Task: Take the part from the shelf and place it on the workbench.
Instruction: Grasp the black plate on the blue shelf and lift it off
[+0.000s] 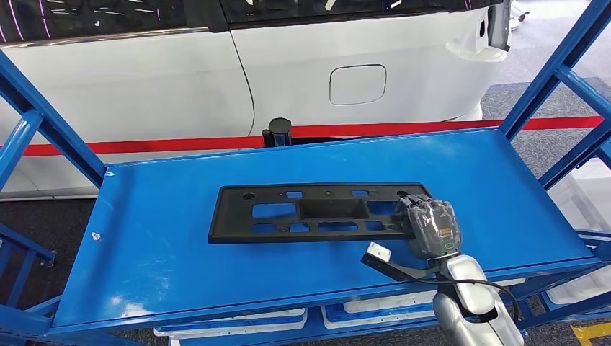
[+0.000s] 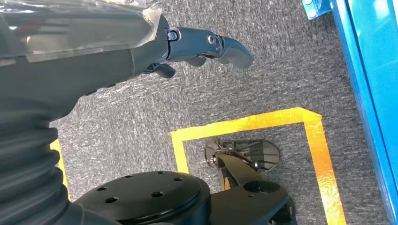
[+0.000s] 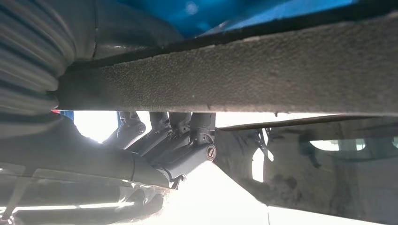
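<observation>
The part [image 1: 310, 213] is a long, flat black plastic bracket with several cut-outs, lying flat in the middle of the blue shelf top [image 1: 158, 238]. My right hand [image 1: 431, 225] reaches in from the lower right and sits over the part's right end. In the right wrist view the part's rough dark edge [image 3: 258, 70] crosses close in front, with the dark fingers [image 3: 169, 136] curled on one side of it and the thumb on the other, so the hand grips that end. My left hand [image 2: 197, 47] hangs over grey carpet with its fingers loosely extended and nothing in them.
A white car [image 1: 216, 72] stands right behind the shelf, with a black post [image 1: 279, 132] at the shelf's back edge. Slanted blue frame struts [image 1: 555, 72] flank both sides. White trays [image 1: 238, 321] sit on the level below. Yellow floor tape [image 2: 319, 150] runs beside the shelf edge [image 2: 371, 70].
</observation>
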Motion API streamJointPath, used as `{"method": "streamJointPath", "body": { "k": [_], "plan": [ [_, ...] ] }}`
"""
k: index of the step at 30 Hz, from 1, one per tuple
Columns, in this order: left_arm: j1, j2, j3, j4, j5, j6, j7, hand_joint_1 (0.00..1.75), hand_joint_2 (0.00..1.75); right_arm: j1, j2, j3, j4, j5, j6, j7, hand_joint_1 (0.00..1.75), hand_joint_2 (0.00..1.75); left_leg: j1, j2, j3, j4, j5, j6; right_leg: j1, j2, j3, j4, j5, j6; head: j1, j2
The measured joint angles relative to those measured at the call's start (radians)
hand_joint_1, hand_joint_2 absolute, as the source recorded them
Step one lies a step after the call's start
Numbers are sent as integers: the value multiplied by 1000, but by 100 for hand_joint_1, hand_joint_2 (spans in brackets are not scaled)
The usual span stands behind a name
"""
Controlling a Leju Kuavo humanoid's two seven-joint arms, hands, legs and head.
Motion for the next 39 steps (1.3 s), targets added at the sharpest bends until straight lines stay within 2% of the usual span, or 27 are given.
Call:
{"method": "streamJointPath", "body": {
  "k": [11, 17, 26, 33, 36, 39],
  "plan": [
    [1, 0, 0, 0, 10, -2, 2, 0, 175, 29, 19, -44, -29, -137, -88, -51, 166, 175, 0, 0, -3, 0, 0, 0, 0, 0, -2, 0, 0, 0, 0, 0],
    [1, 0, 0, 0, 11, -3, 2, 0, 175, 32, 30, -62, -44, -193, -105, -76, 166, 175, 0, 0, -3, 0, 0, 0, 0, 0, -3, 0, 0, 0, 0, 0],
    [1, 8, -2, 0, 12, -37, 22, 0, 175, 38, 74, -95, -134, -543, -168, -227, 166, 175, 0, 0, -4, 0, 0, 0, 0, 0, -5, 0, 0, 0, 0, 0],
    [1, 12, -2, 0, 24, -38, 20, 0, 175, 42, 117, -113, -233, -821, -146, -312, 166, 175, 0, 0, -5, 0, 0, 0, 0, 0, -5, 0, 0, 0, 0, 0],
    [3, 13, -2, 0, 30, -39, 16, 0, 175, 42, 134, -121, -269, -897, -128, -325, 166, 175, 0, 0, -5, 0, 0, 0, 0, 0, -5, 0, 0, 0, 0, 0],
    [4, 14, -2, 0, 32, -39, 14, 0, 175, 42, 144, -129, -290, -916, -121, -328, 166, 175, 0, 0, -5, 0, 0, 0, 0, 0, -5, 0, 0, 0, 0, 0]
  ]
}}
